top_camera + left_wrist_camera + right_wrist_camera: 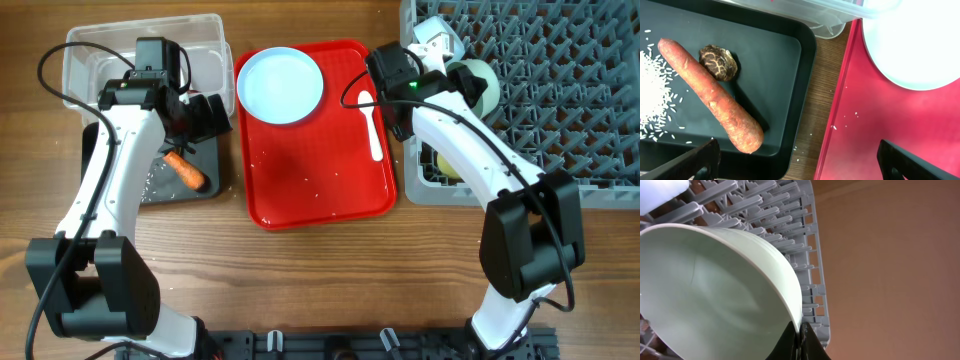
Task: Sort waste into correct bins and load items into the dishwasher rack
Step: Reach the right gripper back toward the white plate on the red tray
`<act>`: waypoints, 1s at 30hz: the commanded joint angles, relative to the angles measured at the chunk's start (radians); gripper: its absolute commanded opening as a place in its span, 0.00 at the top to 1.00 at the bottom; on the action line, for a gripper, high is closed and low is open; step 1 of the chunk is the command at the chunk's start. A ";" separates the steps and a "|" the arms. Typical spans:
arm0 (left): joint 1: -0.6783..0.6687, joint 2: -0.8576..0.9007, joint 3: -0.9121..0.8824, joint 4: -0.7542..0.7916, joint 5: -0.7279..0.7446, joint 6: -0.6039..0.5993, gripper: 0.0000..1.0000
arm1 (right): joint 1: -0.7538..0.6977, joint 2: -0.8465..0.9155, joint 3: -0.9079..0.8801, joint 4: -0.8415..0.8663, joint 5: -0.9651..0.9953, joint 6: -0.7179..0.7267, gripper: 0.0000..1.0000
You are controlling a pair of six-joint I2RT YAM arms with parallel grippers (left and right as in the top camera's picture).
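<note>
The orange carrot-like stick (710, 95), the brown lump (717, 62) and loose rice (652, 90) lie in the black tray (780, 55). My left gripper (800, 165) is open and empty, its fingers straddling the black tray's edge and the red tray; in the overhead view it (205, 115) sits beside the carrot (185, 172). My right gripper (801, 335) is shut on the rim of the mint-green bowl (705, 295), held tilted in the grey rack (560, 110). The pale-blue plate (280, 85) and white spoon (374, 125) lie on the red tray. The wrapper is out of view.
The clear tub (150, 45) stands behind the black tray (150, 185). The flat red tray (315, 170) lies between the bins and the rack, with a few rice grains on it. A yellowish cup (443, 165) and a whitish bowl (435, 40) sit in the rack's left part.
</note>
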 commanded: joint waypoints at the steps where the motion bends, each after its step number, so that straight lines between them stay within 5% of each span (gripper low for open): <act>1: 0.005 -0.022 0.008 0.002 -0.006 -0.006 0.00 | 0.004 0.016 -0.004 -0.016 -0.074 -0.010 0.96; 5: 0.005 -0.022 0.008 0.002 -0.006 -0.006 0.00 | 0.023 0.016 -0.004 -0.040 -0.158 -0.011 0.96; 8: 0.005 -0.022 0.008 0.002 -0.006 -0.006 0.00 | 0.047 0.016 -0.004 -0.085 -0.184 -0.010 0.83; 10: 0.005 -0.022 0.008 0.002 -0.006 -0.006 0.00 | 0.055 0.015 -0.004 -0.106 -0.186 -0.009 0.50; 11: 0.005 -0.022 0.008 0.002 -0.006 -0.006 0.00 | 0.057 0.013 -0.004 -0.115 -0.196 -0.008 0.24; 16: 0.005 -0.022 0.008 0.002 -0.006 -0.006 0.00 | 0.059 -0.031 0.005 -0.109 -0.353 -0.005 0.00; 22: 0.005 -0.022 0.008 0.002 -0.006 -0.006 0.00 | 0.059 -0.199 0.010 -0.005 -0.634 -0.001 0.00; 27: 0.005 -0.022 0.008 0.002 -0.006 -0.006 0.00 | 0.064 -0.330 0.029 0.283 -1.793 0.063 0.00; 30: 0.005 -0.022 0.008 0.002 -0.006 -0.006 0.00 | 0.064 -0.326 0.029 0.470 -1.878 0.113 0.00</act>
